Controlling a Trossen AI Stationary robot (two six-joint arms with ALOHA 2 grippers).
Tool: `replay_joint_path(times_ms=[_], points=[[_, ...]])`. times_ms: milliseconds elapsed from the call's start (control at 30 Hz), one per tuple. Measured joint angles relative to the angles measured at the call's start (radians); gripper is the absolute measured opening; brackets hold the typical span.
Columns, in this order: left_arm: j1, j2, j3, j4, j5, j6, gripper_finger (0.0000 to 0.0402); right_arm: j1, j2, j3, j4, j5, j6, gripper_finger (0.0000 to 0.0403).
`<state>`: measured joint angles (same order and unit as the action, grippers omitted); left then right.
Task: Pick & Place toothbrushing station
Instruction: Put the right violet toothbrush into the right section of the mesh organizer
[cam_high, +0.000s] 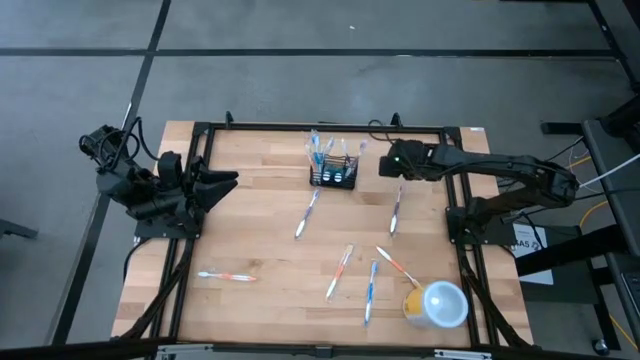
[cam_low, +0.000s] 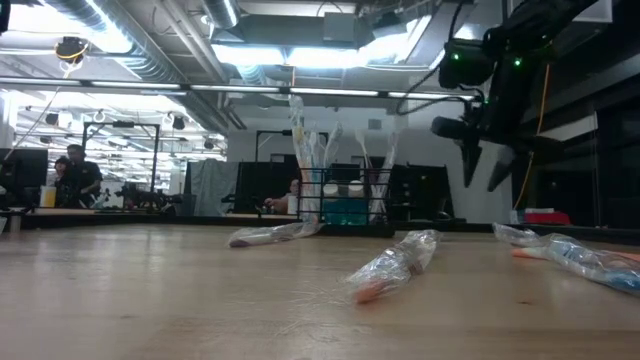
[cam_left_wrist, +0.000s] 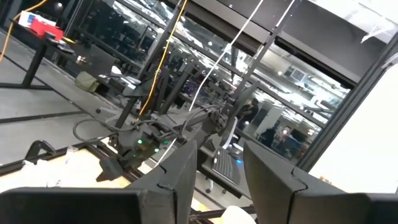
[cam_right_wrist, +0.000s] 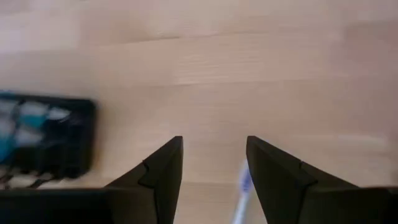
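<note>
Looking at the table (cam_high: 250, 230) from above, the right gripper (cam_high: 392, 163) hangs over the far part of the top, toward the right edge, just past the far end of a wrapped toothbrush (cam_high: 396, 211). Its fingers (cam_right_wrist: 163, 169) are spread with nothing between them, pointing down at bare wood, and that toothbrush's tip (cam_right_wrist: 242, 186) peeks into the gap. The left gripper (cam_high: 222, 183) is parked above the table's left side, fingers (cam_left_wrist: 180, 171) apart and empty.

The black mesh holder (cam_high: 333, 175) stands near the middle of the far edge, already stuffed with a few toothbrushes, just beside the right gripper. Five more wrapped toothbrushes lie loose: one near the middle (cam_high: 307, 213), three toward the near right (cam_high: 339, 272) (cam_high: 370, 291) (cam_high: 397, 264), one toward the near left corner (cam_high: 226, 276). A white cup (cam_high: 437, 304) stands at the near right.

What could go wrong, I'd guess: the wrappers look like slick crinkly plastic, so a pinch on film alone could let a toothbrush slide out mid-carry. A toothbrush lying flat is a thin target, so the fingers could scrape the wood or straddle it off-centre. And the holder is small and already crowded, so one poked in at a bad angle could tip the holder or nudge out what's in it.

No brand names or writing I can read on the toothbrushes.
</note>
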<state>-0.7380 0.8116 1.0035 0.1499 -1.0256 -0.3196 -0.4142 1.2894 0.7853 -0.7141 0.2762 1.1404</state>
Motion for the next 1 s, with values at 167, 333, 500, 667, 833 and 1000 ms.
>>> replay_joint_path(times_ms=[167, 333, 500, 667, 833, 1000], points=[[0.0, 0.0, 0.0, 0.004, 0.001, 0.009, 0.0127, -0.064, 0.005, 0.0, -0.12, -0.158, 0.088, 0.018], [0.0, 0.0, 0.0, 0.004, 0.008, 0.019, 0.0127, -0.066, 0.005, 0.0, -0.152, -0.272, 0.176, 0.018], [0.0, 0.0, 0.0, 0.013, 0.056, 0.028, 0.0127, -0.067, 0.03, 0.0, -0.222, -0.274, 0.203, 0.018], [0.0, 0.0, 0.0, 0.016, 0.071, 0.044, 0.0127, -0.067, 0.082, -0.015, -0.234, -0.295, 0.192, 0.018], [0.0, 0.0, 0.0, 0.029, 0.083, 0.046, 0.0127, -0.066, 0.129, -0.026, -0.114, -0.317, 0.217, 0.018], [0.0, 0.0, 0.0, 0.038, 0.088, 0.045, 0.0127, -0.066, 0.202, -0.027, -0.048, -0.321, 0.235, 0.018]])
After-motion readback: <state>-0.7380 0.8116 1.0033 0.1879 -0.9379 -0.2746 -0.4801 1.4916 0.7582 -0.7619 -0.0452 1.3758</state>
